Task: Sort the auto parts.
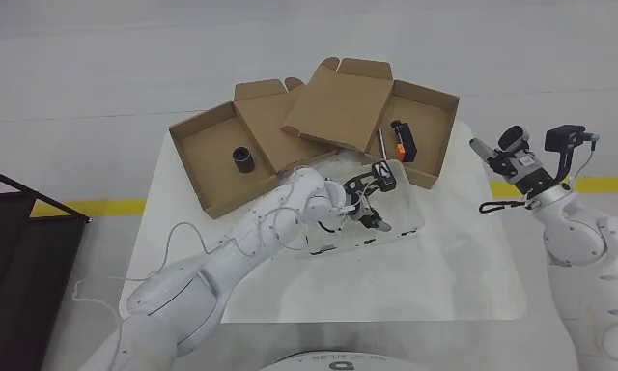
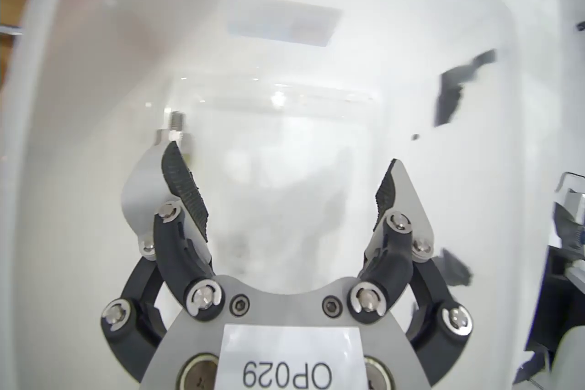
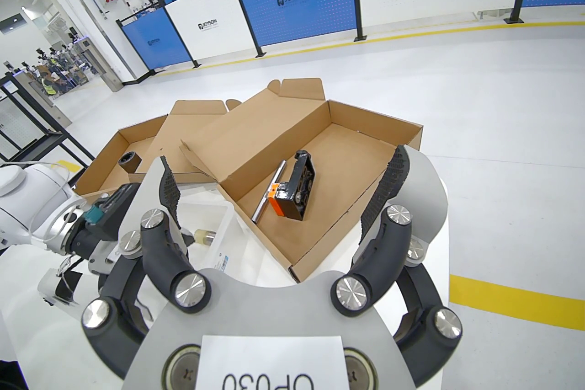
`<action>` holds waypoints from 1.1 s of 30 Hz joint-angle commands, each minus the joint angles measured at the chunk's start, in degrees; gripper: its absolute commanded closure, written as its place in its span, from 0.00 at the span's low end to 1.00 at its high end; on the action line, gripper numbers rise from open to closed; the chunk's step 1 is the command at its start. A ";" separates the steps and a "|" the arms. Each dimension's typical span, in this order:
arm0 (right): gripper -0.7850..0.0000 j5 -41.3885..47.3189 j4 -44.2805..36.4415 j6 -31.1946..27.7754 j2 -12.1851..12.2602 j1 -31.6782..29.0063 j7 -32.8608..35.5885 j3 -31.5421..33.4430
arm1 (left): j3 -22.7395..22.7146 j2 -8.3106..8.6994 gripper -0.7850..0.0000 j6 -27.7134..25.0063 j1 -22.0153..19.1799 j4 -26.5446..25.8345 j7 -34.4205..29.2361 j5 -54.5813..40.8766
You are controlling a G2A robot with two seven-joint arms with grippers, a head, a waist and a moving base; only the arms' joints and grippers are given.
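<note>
Left wrist view: left tool (image 2: 282,154), fingers spread and empty, sits inside the clear bin (image 2: 45,90), a small threaded metal part (image 2: 176,125) just beside one fingertip (probably light, stiff, slick; pinch its thicker body). Right tool (image 3: 282,155), also spread, faces the nearer cardboard box.

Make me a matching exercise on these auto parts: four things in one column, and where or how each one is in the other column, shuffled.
1. cylinder
2. orange-black part
3. bolt
4. right hand

A. open, empty
B. in the bin
C. alone in the left box
D. in the right box, beside a rod

Pairs: 1-C, 2-D, 3-B, 4-A.
</note>
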 commanded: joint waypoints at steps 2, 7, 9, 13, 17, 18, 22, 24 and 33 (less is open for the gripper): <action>0.00 0.00 0.00 0.00 0.00 0.00 0.00 0.00 | 1.13 -0.87 0.03 -3.59 0.53 -0.77 -3.11 -3.90; 0.00 0.00 0.00 0.00 0.00 0.00 0.00 0.00 | 1.89 -1.46 0.00 -4.49 0.10 -2.46 -5.58 -4.48; 0.00 0.00 0.00 0.00 0.00 0.00 0.00 0.00 | 1.38 -1.23 0.00 -2.71 -0.53 -2.81 -4.83 -2.10; 0.00 0.00 0.00 0.00 0.00 0.00 0.00 0.00 | 0.43 -0.41 0.00 -1.19 -0.74 -2.22 -3.93 1.95; 0.00 0.00 0.00 0.00 0.00 0.00 0.00 0.00 | -0.05 0.15 0.04 -2.87 0.47 -1.78 -4.65 1.69; 0.00 0.00 0.00 0.00 0.00 0.00 0.00 0.00 | 0.01 0.22 0.03 -3.67 0.89 -1.81 -5.04 1.29; 0.00 0.00 0.00 0.00 0.00 0.00 0.00 0.00 | -0.33 0.41 0.02 -4.49 1.63 -2.18 -5.32 0.40; 0.00 0.00 0.00 0.00 0.00 0.00 0.00 0.00 | -0.53 0.49 0.01 -4.68 1.71 -2.40 -5.27 0.41; 0.00 0.00 0.00 0.00 0.00 0.00 0.00 0.00 | -1.72 0.97 0.00 -5.94 1.57 -3.19 -5.71 -0.03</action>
